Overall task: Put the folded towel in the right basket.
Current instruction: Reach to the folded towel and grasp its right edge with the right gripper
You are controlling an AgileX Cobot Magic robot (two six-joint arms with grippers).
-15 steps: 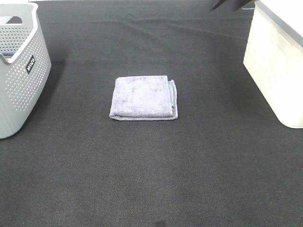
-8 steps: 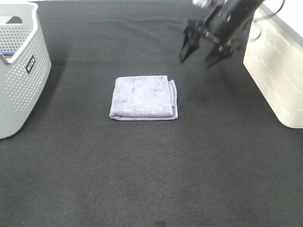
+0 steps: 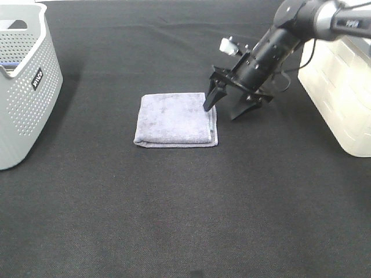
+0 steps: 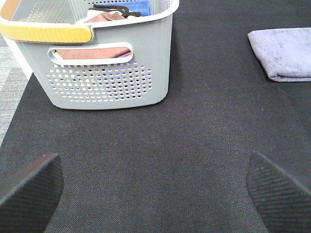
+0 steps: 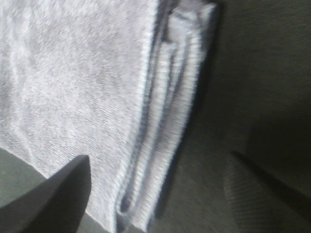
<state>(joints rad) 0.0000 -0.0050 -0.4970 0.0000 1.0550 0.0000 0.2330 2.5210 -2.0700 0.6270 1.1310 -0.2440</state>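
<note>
The folded lavender-grey towel [image 3: 175, 119] lies flat on the black table, also in the left wrist view [image 4: 285, 52] and close up in the right wrist view [image 5: 97, 97]. My right gripper [image 3: 225, 109] is open and low over the towel's right folded edge, one finger [image 3: 211, 100] over the towel and the other [image 3: 242, 108] over the cloth beside it. In its wrist view the gripper [image 5: 160, 194] straddles that edge. The white right basket [image 3: 339, 81] stands at the right edge. My left gripper [image 4: 155, 187] is open and empty, out of the high view.
A grey perforated basket [image 3: 26, 87] holding cloths stands at the far left, also in the left wrist view [image 4: 97, 63]. A black cloth [image 3: 174, 202] covers the table.
My right arm has come in from the upper right and dropped down-left onto the towel's right edge, staying open. The towel has not moved.
</note>
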